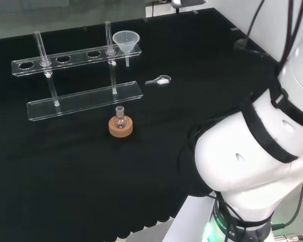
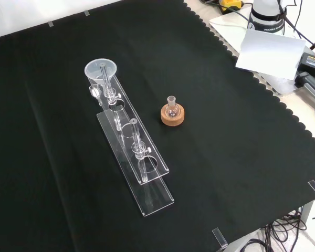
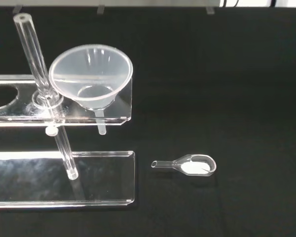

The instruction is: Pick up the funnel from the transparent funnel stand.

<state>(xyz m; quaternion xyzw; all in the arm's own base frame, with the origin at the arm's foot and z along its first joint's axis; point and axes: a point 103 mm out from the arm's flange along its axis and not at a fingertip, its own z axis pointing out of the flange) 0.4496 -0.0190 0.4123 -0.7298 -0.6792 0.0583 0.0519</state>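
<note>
One funnel (image 1: pixel 126 41), clear, sits upright in the end hole of one transparent funnel stand (image 1: pixel 76 59). In the head view this is the right end of the stand's upper plate; in the front view it is the far end. The funnel stem hangs through the plate and ends above the stand's base plate (image 1: pixel 85 100), not touching it.

The stand comprises one upper plate with a row of round holes, one base plate and two clear upright rods (image 1: pixel 41 46). The other holes carry nothing.

One small round-bottom flask (image 1: pixel 120 120) stands upright on one cork ring (image 1: pixel 120 127), near the base plate and apart from it, on the arm's side in the head view. One small clear scoop (image 3: pixel 190 164) holding white matter lies flat on the surface (image 2: pixel 241 136), near the funnel end of the stand and touching neither.

The state of the hand cannot be told. The wrist view faces the funnel (image 3: pixel 92 74) from close by and slightly above, with its mouth in full sight.

Bare black cloth lies around the funnel end of the stand. The surface's scalloped edge (image 2: pixel 273 89), at the right in the front view, is well apart from the stand.
</note>
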